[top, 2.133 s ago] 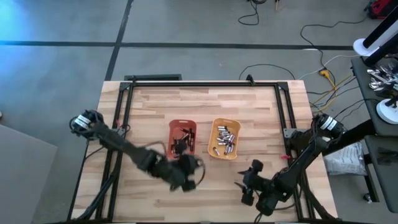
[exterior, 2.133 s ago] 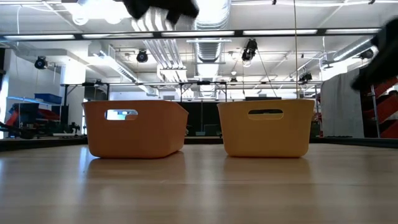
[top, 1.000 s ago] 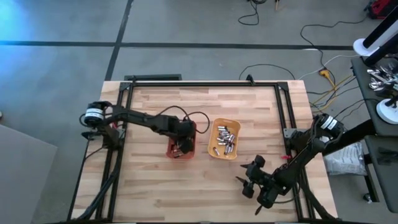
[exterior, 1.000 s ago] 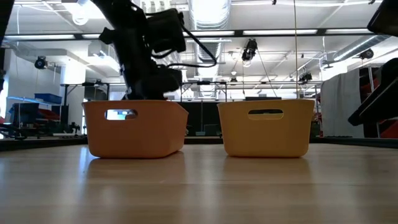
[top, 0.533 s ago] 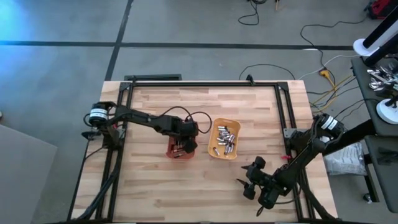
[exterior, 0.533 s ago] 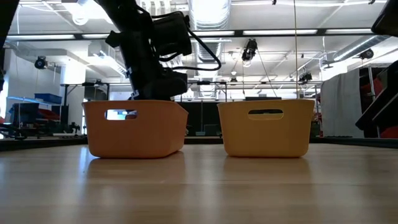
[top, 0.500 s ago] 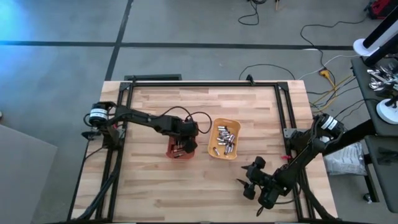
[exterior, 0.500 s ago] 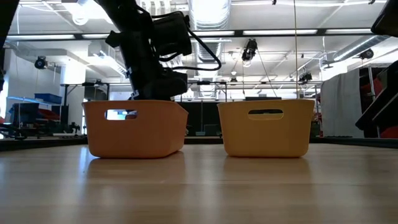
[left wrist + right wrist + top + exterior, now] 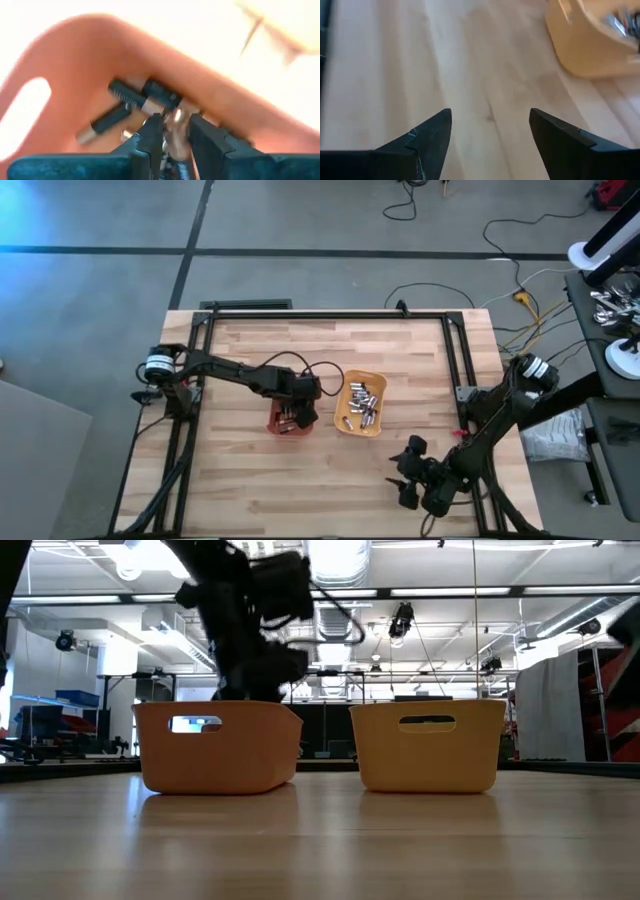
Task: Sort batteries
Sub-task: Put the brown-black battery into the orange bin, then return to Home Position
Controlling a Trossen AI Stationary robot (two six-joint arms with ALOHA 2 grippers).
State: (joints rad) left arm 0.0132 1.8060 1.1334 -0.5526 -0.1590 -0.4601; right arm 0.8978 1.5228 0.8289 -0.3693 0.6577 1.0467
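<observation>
The left gripper [image 9: 172, 131] pinches a coppery battery [image 9: 176, 120] over the orange tray [image 9: 75, 55]. Released crooked, it might bounce out. Well away from that tray, the right gripper [image 9: 490, 131] waits spread wide and empty.

We see dark batteries [image 9: 145, 97] with coppery bands lying flat in the orange tray [image 9: 281, 417]. Silvery batteries [image 9: 364, 402] lie jumbled in the yellow tray [image 9: 345, 422] beside it.
</observation>
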